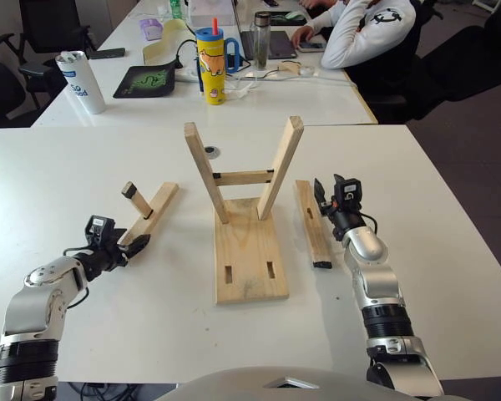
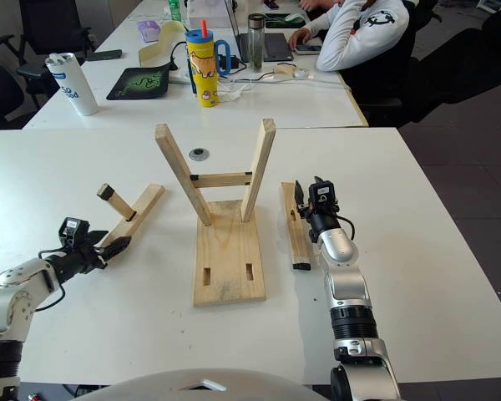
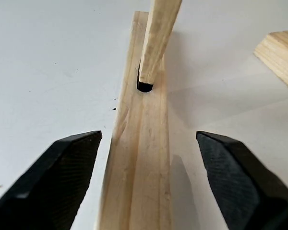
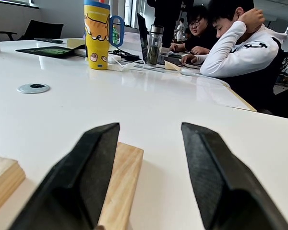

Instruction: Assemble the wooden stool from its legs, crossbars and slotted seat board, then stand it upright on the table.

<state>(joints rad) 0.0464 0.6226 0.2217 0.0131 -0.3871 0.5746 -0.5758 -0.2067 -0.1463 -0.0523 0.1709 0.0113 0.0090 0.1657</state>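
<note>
The white table (image 1: pixel 451 209) carries everything. At its middle lies the seat board (image 1: pixel 249 259), flat. Two upright legs (image 1: pixel 204 171) joined by a crossbar (image 1: pixel 244 178) stand at the board's far end, splayed outward.

Toward the table's left edge lies the left loose leg (image 1: pixel 154 213) with a short crossbar stub (image 1: pixel 136 199) sticking up from it. The right loose leg (image 1: pixel 311 225) lies flat just beside the board's right edge.

Your left gripper (image 3: pixel 149 136) has its fingers apart, straddling the near end of the left loose leg and clamping nothing. Your right gripper (image 4: pixel 150 127) is also spread at the far end of the right loose leg — that leg sits off-centre, close under one finger.

The near slots (image 1: pixel 231 272) in the board are empty.

Mind three things. Closing the right fingers as they stand may shove the leg aside rather than pinch it. The stub may twist the left leg in your grip. Any knock on the board could topple the standing pair — they look only seated, not locked.
</note>
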